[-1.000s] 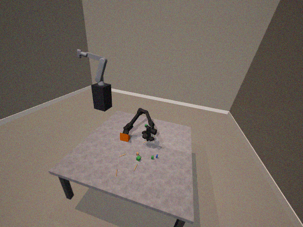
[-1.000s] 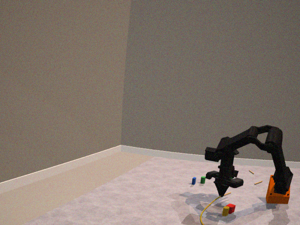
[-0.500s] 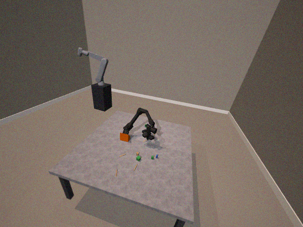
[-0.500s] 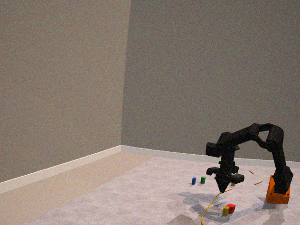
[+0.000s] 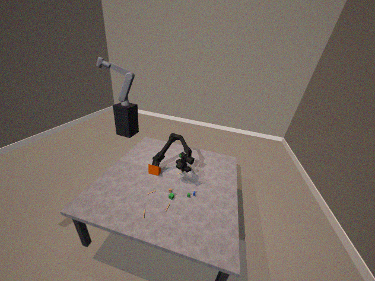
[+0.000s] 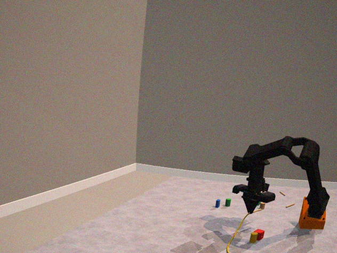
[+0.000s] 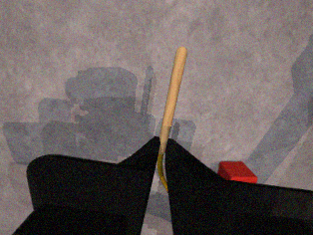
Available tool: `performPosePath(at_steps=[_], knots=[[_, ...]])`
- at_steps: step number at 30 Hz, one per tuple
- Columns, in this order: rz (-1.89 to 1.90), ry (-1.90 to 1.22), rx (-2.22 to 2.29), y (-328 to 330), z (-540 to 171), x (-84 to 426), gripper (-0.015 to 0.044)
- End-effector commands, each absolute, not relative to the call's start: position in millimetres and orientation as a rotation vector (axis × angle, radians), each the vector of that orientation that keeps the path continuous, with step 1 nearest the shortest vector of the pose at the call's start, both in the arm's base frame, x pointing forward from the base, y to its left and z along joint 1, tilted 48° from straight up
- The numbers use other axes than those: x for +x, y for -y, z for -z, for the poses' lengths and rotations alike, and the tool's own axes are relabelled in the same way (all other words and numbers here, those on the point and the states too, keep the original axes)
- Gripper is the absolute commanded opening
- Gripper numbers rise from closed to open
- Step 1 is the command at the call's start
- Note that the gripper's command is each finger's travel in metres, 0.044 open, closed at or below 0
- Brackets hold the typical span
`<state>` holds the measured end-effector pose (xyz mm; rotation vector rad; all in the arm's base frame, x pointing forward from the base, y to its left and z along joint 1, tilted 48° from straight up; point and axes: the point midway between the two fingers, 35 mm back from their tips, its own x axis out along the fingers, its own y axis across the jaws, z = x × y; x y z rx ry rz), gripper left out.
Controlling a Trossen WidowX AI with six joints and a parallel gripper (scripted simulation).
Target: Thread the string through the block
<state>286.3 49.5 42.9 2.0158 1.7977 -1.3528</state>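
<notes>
The tool grips the stick at its string end.

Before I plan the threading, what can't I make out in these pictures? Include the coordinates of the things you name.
- String's button end: cut off by the exterior view's bottom edge [image 6: 227, 248].
- Block's hole: too small in the top view to identify on any block.
- Stick's [image 5: 180, 173] [image 6: 256, 210] [image 7: 174, 95] gripped end: covered by the fingertips, wrist view.

Plain walls meet a tan floor along pale skirting, with a mottled grey table throwing its shadow beneath.
</notes>
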Motion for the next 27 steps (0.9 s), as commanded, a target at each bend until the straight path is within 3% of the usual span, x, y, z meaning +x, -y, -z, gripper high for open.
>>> performPosePath(at_steps=[1,6,27], knots=[[1.353,-1.798,2.016,-50,-43,286,0.0000],[1.324,-1.805,2.003,-50,-43,287,0.0000],[0.477,-1.896,1.543,-58,-52,300,0.0000]])
